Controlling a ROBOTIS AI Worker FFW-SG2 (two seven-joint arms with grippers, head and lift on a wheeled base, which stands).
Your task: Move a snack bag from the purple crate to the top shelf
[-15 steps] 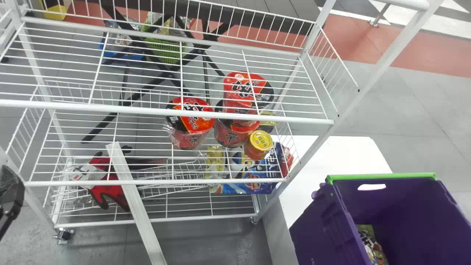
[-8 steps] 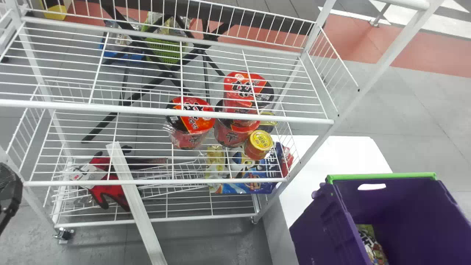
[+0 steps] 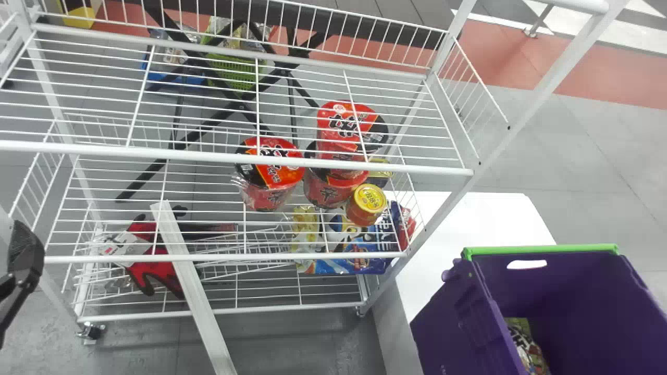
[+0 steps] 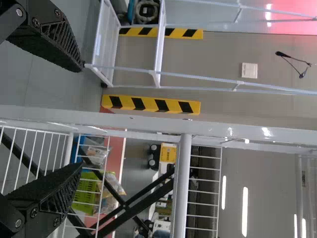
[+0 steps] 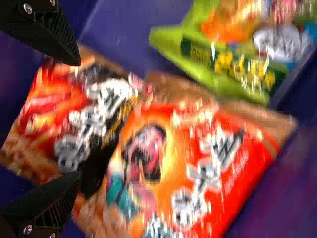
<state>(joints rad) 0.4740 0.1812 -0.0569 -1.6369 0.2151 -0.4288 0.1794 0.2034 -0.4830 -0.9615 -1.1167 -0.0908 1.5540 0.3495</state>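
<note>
My left gripper (image 3: 23,265) is at the head view's left edge, beside the rack's front left post. In the left wrist view the left gripper (image 4: 81,118) stands open, with nothing between its fingers. The right gripper (image 5: 79,119) is open over snack bags in the purple crate. A red-and-black bag (image 5: 74,119) lies between and below its fingertips, beside a red-and-orange bag (image 5: 183,168); a green bag (image 5: 233,69) lies farther off. In the head view the purple crate (image 3: 568,291) holds a bag (image 3: 527,346) near its left wall. The top shelf (image 3: 208,155) is white wire.
Red noodle cups (image 3: 271,172) and a yellow-lidded can (image 3: 367,204) stand on the shelf below. Lower down are red gloves (image 3: 151,260) and snack packs (image 3: 349,245). The crate rests by a white table (image 3: 469,219); a slanting post (image 3: 521,130) rises between rack and crate.
The left gripper drifted slightly left, then moved right and a little up at the head view's left edge. The rack, crate and goods stay put.
</note>
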